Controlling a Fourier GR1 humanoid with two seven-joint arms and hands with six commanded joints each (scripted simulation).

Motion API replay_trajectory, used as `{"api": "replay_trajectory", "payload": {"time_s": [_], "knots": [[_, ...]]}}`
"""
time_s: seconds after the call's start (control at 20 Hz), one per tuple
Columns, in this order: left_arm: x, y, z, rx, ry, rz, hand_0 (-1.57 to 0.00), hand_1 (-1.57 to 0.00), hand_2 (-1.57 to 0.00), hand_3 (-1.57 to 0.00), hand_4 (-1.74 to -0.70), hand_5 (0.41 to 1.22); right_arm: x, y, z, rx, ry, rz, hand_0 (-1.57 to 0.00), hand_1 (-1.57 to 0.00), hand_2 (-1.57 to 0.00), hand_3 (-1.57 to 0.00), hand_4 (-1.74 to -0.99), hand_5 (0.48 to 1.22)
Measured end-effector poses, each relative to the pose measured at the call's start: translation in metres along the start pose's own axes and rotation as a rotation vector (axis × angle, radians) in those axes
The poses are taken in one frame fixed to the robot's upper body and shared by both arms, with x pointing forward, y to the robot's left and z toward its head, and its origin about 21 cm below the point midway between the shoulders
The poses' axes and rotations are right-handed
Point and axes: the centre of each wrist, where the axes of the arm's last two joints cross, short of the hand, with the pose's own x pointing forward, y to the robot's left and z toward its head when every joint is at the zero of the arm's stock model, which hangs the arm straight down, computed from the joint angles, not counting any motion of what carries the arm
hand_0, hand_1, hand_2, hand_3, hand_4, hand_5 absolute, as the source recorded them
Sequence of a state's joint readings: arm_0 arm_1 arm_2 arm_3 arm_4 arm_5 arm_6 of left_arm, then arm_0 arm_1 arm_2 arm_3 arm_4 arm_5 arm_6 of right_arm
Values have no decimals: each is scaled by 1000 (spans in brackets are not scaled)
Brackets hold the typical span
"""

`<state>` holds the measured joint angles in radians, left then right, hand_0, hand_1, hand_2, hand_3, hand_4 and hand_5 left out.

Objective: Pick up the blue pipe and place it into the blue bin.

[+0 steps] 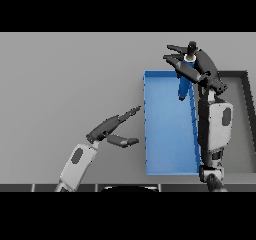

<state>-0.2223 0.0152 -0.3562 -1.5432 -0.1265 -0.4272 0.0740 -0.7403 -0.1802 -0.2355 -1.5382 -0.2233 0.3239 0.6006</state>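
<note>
Our right hand (192, 64) grips the blue cylindrical pipe (184, 86), tilted over the far end of the blue rectangular bin (167, 156). Our left hand (112, 129) hangs with fingers spread just left of the bin.

1. A bare test bench, more lab or sorting station than home.
2. A plain grey table (70, 79) carries only sorting containers: an open blue bin (167, 134) and beside it a dark grey tray (245, 114).
3. No furnishings show.
</note>
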Motion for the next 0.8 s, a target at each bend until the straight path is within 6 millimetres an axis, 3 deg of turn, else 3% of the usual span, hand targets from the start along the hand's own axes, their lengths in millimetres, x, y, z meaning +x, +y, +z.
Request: {"api": "replay_trajectory", "payload": {"time_s": [0.5, 0.55, 0.65, 0.75, 0.8], "knots": [[-1, 4, -2, 25, 0, -33, 1, 1, 1, 1, -923, 476, -101, -12, 17, -193, 379, -39, -1571, -1571, -1571, -1571, -1497, 1221], [-3, 2, 1, 23, -2, -37, 1, 1, 1, 1, -923, 478, -109, -9, 18, -186, 407, -48, -1571, -1571, -1571, -1257, -1546, 1221], [-2, 2, 1, 27, -13, -31, 1, 1, 1, 1, -922, 481, -127, -6, 19, -183, 484, -62, -1571, -1571, -1571, -804, -1616, 1221], [-1, 5, -1, 26, 1, -35, 1, 1, 1, 1, -919, 486, -136, -7, 19, -198, 541, -80, -1571, -1571, -1571, -514, -1661, 1221], [0, 2, 0, 21, -10, -37, 1, 1, 1, 1, -918, 489, -136, -5, 19, -204, 541, -87, -1571, -1571, -1571, -411, -1677, 1171]]}}
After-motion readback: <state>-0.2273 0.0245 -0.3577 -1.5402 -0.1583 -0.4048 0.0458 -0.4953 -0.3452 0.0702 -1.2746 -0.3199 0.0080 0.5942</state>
